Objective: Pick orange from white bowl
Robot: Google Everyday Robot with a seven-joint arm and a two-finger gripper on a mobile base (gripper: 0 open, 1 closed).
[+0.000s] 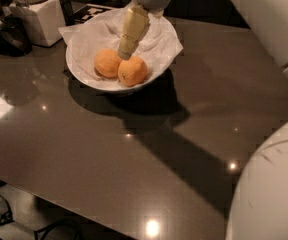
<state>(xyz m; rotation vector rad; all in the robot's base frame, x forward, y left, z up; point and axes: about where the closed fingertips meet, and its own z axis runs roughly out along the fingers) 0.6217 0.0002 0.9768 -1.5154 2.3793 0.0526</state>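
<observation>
single view: set high, looking obliquely down and away across glossy dark grey-brown table (134, 174), fairly near. wide glossy white bowl (84, 80) upper left of centre; pale cream gripper (125, 54) reaching into it from top edge; white curved robot casing (269, 194) close at right.

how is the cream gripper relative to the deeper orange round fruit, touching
Cannot tell. Camera view: the cream gripper overlaps the deeper orange fruit in the glossy white bowl; no gap shows.
</observation>
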